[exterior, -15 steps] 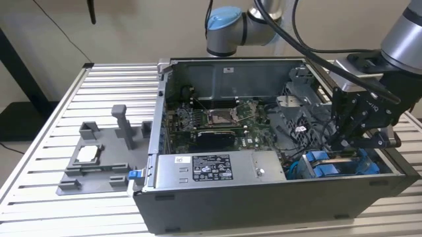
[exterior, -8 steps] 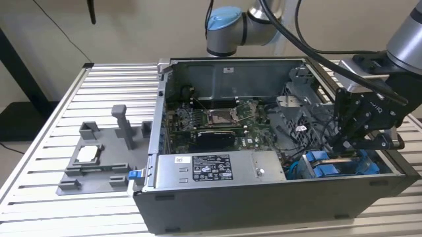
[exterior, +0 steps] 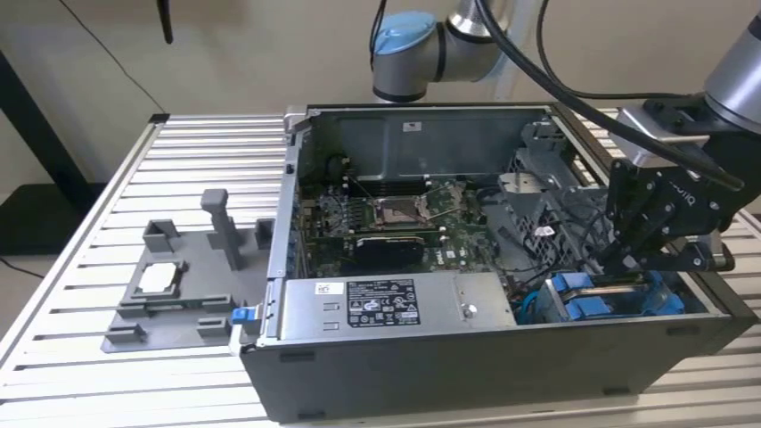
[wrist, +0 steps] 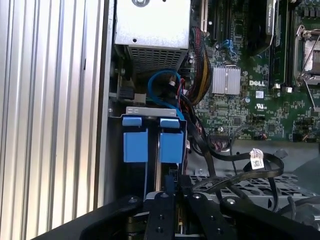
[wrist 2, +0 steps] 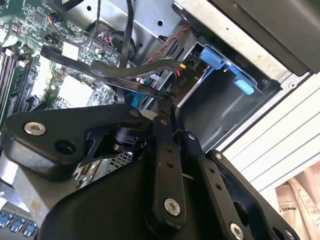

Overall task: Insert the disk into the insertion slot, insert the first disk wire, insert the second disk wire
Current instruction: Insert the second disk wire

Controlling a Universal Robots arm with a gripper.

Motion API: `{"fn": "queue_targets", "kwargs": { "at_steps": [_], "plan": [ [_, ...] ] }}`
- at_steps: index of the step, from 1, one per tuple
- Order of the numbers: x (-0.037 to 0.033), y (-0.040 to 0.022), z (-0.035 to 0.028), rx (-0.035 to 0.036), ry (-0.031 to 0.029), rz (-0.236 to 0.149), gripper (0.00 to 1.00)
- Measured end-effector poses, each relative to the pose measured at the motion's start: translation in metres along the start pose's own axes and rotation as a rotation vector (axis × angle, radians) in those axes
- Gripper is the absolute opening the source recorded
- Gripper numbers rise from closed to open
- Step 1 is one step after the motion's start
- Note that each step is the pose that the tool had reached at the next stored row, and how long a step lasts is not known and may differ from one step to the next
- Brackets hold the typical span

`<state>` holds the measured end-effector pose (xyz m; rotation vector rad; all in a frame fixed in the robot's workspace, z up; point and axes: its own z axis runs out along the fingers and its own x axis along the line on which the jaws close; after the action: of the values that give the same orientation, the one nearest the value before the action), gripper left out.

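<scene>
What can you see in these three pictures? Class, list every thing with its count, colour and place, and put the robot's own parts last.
table: one, silver, slatted, under everything
computer case: one, dark grey, open, on the table
fixture: one, grey, on the table at the exterior view's left, beside the case
power-supply box: one, grey with a white label, along the case's near wall
motherboard: one, green, on the case floor
insertion slot: one, grey metal, in the case corner at the exterior view's right
blue tabs: four, bright blue, two at each end of the slot
cables: several, mostly black, looping beside the slot
robot arm: one, grey with a blue cap, behind the case
gripper: one, black, lowered at the slot
</scene>
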<state>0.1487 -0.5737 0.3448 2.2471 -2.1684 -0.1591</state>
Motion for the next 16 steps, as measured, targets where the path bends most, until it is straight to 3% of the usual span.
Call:
{"fn": "queue_targets", "kwargs": {
  "at_steps": [16],
  "plan": [
    [-0.0002,-0.0007,0.0045,0.0037,-0.0039,0.061,0.16]
  ]
}}
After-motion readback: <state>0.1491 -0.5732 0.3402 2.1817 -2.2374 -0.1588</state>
